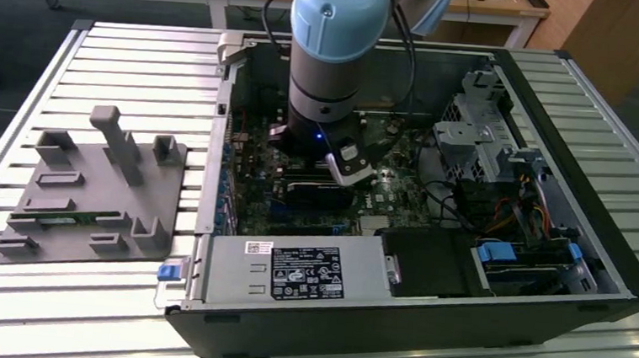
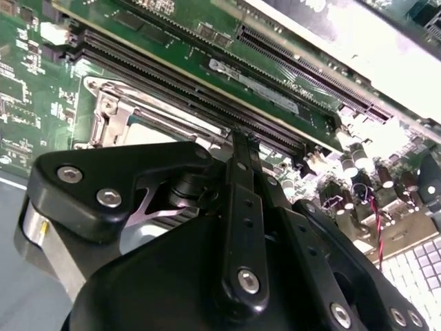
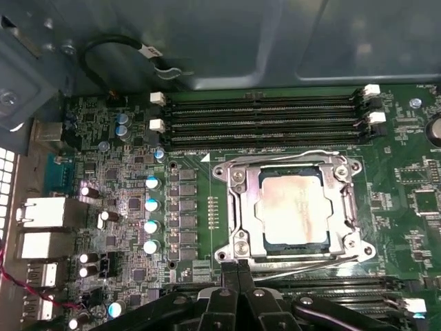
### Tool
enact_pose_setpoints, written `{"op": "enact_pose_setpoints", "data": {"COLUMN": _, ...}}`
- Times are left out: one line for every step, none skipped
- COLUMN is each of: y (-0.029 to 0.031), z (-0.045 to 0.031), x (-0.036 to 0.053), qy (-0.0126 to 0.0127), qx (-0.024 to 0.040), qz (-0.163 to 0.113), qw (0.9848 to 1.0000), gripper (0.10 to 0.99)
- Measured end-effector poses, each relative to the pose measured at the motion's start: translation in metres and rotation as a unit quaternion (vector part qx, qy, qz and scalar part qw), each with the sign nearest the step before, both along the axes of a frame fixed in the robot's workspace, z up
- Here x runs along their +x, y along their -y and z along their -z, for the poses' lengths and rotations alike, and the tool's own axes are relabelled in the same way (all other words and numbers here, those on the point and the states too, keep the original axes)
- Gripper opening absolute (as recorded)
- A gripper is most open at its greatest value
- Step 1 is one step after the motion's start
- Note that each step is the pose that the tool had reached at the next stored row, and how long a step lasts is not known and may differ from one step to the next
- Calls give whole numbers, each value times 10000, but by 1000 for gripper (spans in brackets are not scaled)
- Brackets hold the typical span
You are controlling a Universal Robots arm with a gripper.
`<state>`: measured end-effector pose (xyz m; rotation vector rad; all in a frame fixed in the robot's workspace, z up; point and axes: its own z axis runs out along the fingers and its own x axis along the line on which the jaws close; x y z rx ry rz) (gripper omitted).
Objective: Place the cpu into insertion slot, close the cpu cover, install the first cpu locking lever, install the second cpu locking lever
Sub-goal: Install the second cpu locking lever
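Slatted metal bench carries an open PC case lying on its side, so the board faces up for me to reach from above; grey fixture plate sits well apart on the exterior view's left. My arm reaches down into the case, gripper low over the board, just beside the socket edge. First wrist view: cpu lies flat in the insertion slot, silvery top showing through the window of the cpu cover, which lies down over it; so seating and cover look done, in my judgement. Thin wire levers run along the frame sides; whether latched, can't tell. Fingers pressed together, nothing between them, tips near the frame's closest edge, approx. where a lever runs. RAM slots lie beyond the socket.
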<state>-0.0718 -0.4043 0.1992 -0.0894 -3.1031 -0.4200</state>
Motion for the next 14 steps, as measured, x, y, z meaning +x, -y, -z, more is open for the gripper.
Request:
{"op": "enact_pose_setpoints", "data": {"y": -1, "z": 7, "x": -8, "qy": 0, "qx": 26, "qz": 1, "qw": 10000, "gripper": 106}}
{"op": "enact_pose_setpoints", "data": {"y": 0, "z": 14, "x": -13, "qy": 1, "qx": 55, "qz": 0, "qw": 10000, "gripper": 106}}
{"op": "enact_pose_setpoints", "data": {"y": 1, "z": 20, "x": -16, "qy": 1, "qx": 87, "qz": 0, "qw": 10000, "gripper": 106}}
{"op": "enact_pose_setpoints", "data": {"y": 4, "z": 24, "x": -17, "qy": 1, "qx": 122, "qz": 0, "qw": 9999, "gripper": 106}}
{"op": "enact_pose_setpoints", "data": {"y": 11, "z": 27, "x": -17, "qy": 1, "qx": 153, "qz": 1, "qw": 9999, "gripper": 106}}
{"op": "enact_pose_setpoints", "data": {"y": 20, "z": 30, "x": -17, "qy": 1, "qx": 184, "qz": 1, "qw": 9998, "gripper": 106}}
{"op": "enact_pose_setpoints", "data": {"y": 30, "z": 32, "x": -17, "qy": 1, "qx": 219, "qz": 1, "qw": 9998, "gripper": 106}}
{"op": "enact_pose_setpoints", "data": {"y": 37, "z": 35, "x": -17, "qy": 1, "qx": 247, "qz": 0, "qw": 9997, "gripper": 106}}
{"op": "enact_pose_setpoints", "data": {"y": 43, "z": 40, "x": -17, "qy": 1, "qx": 265, "qz": 0, "qw": 9996, "gripper": 106}}
{"op": "enact_pose_setpoints", "data": {"y": 47, "z": 49, "x": -17, "qy": 1, "qx": 282, "qz": 0, "qw": 9996, "gripper": 106}}
{"op": "enact_pose_setpoints", "data": {"y": 48, "z": 54, "x": -17, "qy": 1, "qx": 302, "qz": 1, "qw": 9995, "gripper": 106}}
{"op": "enact_pose_setpoints", "data": {"y": 49, "z": 56, "x": -18, "qy": 1, "qx": 328, "qz": 1, "qw": 9995, "gripper": 106}}
{"op": "enact_pose_setpoints", "data": {"y": 50, "z": 58, "x": -17, "qy": 1, "qx": 360, "qz": 0, "qw": 9994, "gripper": 106}}
{"op": "enact_pose_setpoints", "data": {"y": 49, "z": 63, "x": -18, "qy": 1, "qx": 379, "qz": 1, "qw": 9993, "gripper": 106}}
